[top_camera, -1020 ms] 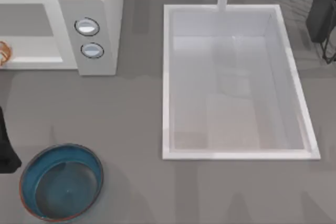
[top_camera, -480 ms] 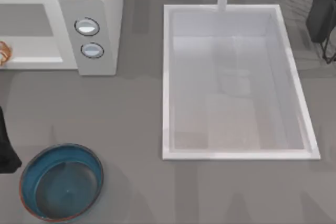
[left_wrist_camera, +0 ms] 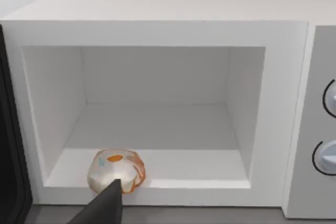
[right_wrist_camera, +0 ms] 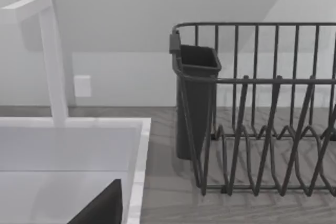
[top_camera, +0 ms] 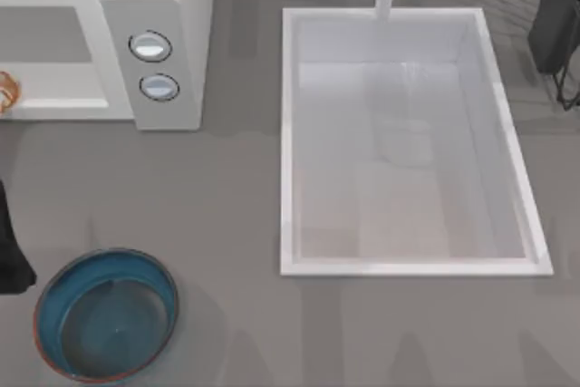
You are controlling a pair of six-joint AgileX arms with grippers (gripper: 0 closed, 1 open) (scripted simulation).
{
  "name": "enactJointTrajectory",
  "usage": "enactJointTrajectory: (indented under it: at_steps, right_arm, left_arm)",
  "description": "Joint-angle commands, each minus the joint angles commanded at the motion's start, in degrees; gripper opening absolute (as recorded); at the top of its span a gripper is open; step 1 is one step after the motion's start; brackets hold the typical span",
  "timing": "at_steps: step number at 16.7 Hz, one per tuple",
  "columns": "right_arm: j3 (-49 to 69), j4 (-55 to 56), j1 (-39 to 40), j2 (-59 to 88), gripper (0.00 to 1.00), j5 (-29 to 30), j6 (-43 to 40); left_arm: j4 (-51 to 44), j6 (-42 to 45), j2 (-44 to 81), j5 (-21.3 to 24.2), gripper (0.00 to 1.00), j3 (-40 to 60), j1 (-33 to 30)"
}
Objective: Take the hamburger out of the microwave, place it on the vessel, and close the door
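Step in hand: reaching for the hamburger (left_wrist_camera: 115, 170); nothing lifted yet.

Microwave (left_wrist_camera: 157, 14) stands open, cavity bare but for the burger, which sits at the front lip of the cavity floor, toward the door side. Door (left_wrist_camera: 10, 156) swung out, seen as a dark edge beside the opening.

Left gripper (left_wrist_camera: 102, 208): one dark finger shows, its tip just below and in front of the burger, apparently not touching. Cannot tell whether the fingers are spread or pressed together.

Bowl (top_camera: 107, 314) sits on the counter, behind and below the gripper's line of approach, nothing in it.

Right arm parked in front of the sink (right_wrist_camera: 68, 145), near the dish rack (right_wrist_camera: 262, 108).

Next, by my reckoning: ease forward so the fingers straddle the burger, pinch, then draw back clear of the front lip before swinging to the bowl.
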Motion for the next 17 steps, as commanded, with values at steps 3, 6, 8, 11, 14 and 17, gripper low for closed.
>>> enactJointTrajectory:
  at_steps: [3, 6, 8, 11, 14, 17]
  right_arm:
    - [0.0, 0.0, 0.0, 0.0, 1.00, 0.0, 0.0]
    - [0.0, 0.0, 0.0, 0.0, 1.00, 0.0, 0.0]
    - [0.0, 0.0, 0.0, 0.0, 1.00, 0.0, 0.0]
    - [0.0, 0.0, 0.0, 0.0, 1.00, 0.0, 0.0]
    - [0.0, 0.0, 0.0, 0.0, 1.00, 0.0, 0.0]
    - [0.0, 0.0, 0.0, 0.0, 1.00, 0.0, 0.0]
  left_arm:
    - [4.1, 0.4, 8.3, 0.9, 1.00, 3.0, 0.8]
    - [10.2, 0.9, 20.6, 2.3, 1.00, 7.3, 2.1]
    - [15.1, 1.3, 30.5, 3.4, 1.00, 10.9, 3.1]
    - [23.3, 2.1, 47.1, 5.3, 1.00, 16.8, 4.8]
    - [32.0, 2.9, 64.8, 7.3, 1.00, 23.1, 6.6]
    - [40.9, 3.7, 82.7, 9.3, 1.00, 29.5, 8.4]
